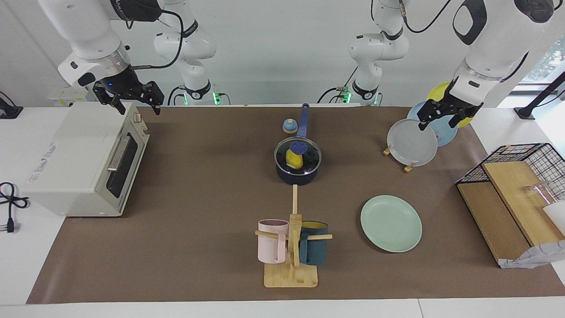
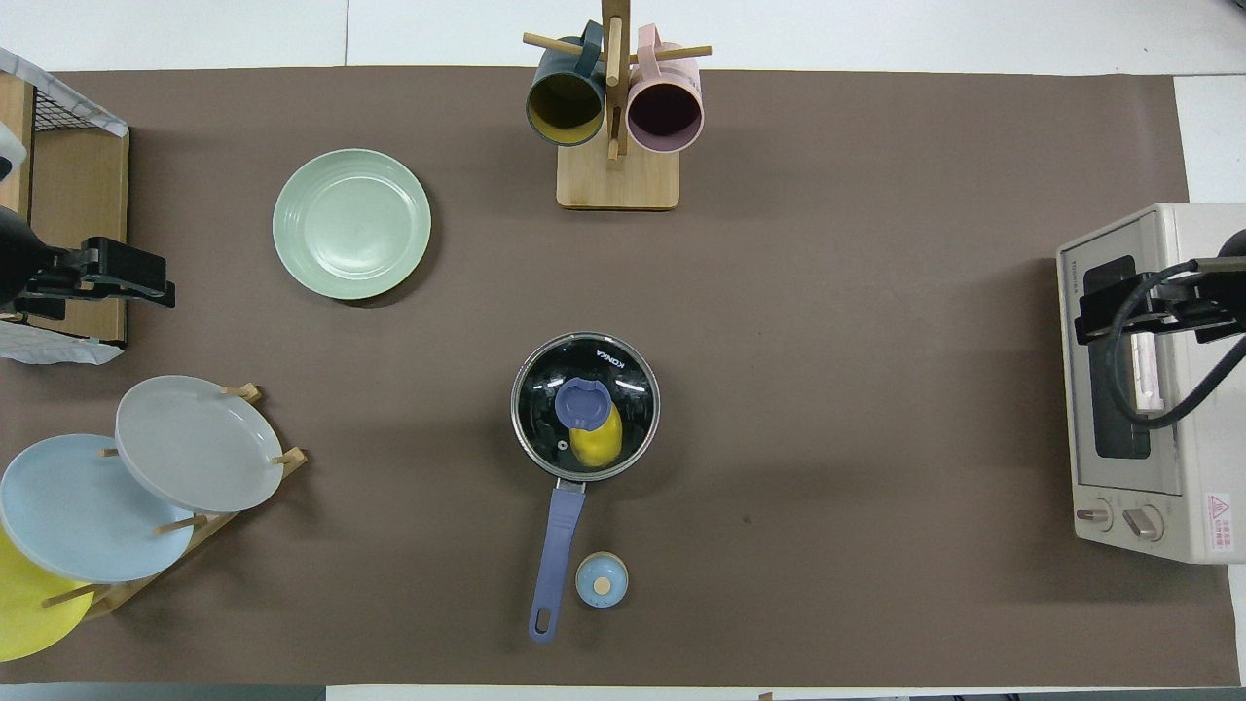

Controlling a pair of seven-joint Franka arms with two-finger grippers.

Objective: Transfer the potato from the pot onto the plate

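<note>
The navy pot stands mid-table with its long blue handle pointing toward the robots. A glass lid with a blue knob covers it. Through the lid the yellow potato shows inside. The mint-green plate lies bare, farther from the robots and toward the left arm's end. My left gripper hangs open near the plate rack. My right gripper hangs open over the toaster oven. Both are well away from the pot and hold nothing.
A white toaster oven sits at the right arm's end. A mug tree with a pink and a teal mug stands farther out than the pot. A rack of grey, blue and yellow plates, a wire basket and a small blue knob-topped thing are also present.
</note>
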